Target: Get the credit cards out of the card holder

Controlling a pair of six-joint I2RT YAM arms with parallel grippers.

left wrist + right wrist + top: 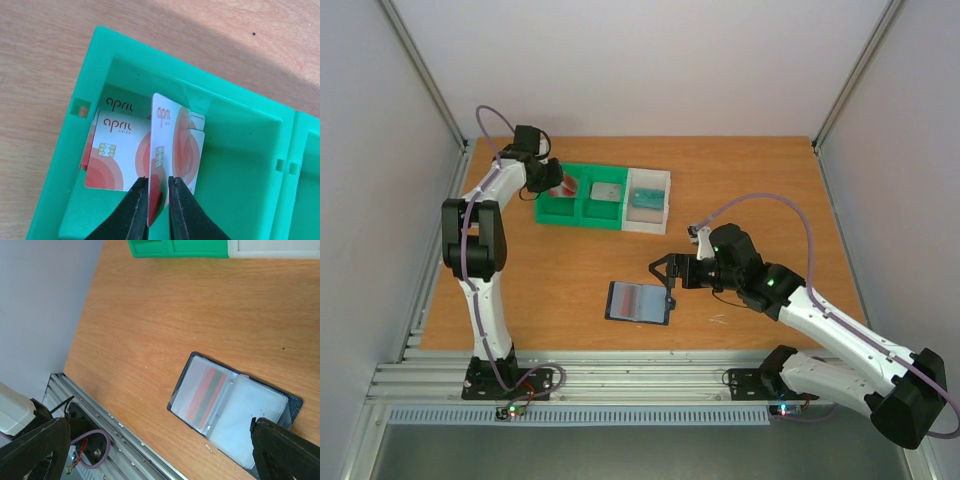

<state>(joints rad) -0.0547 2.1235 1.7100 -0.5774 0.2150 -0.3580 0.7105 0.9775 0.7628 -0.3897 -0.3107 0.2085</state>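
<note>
The left gripper (pixel 158 184) pinches 1 credit card (pixel 167 142) on its edge over the green tray (pixel 240 125), where other cards (pixel 117 157) lie flat. The right gripper (pixel 663 277) is wide open beside the card holder (pixel 638 302), which lies open on the table (pixel 750 165).

Colours over the orange-brown wood table (pixel 740 180)
Cards (pixel 116 159) white with red rings; tray (pixel 576 220) green, white at 3 o'clock; holder (pixel 200 395) dark-edged, red-and-grey stripe.

card holder (pixel 638 302) lies open flat on table (pixel 750 200); white/red credit cards (pixel 117 155) in green tray (pixel 235 165), one upright.
</note>
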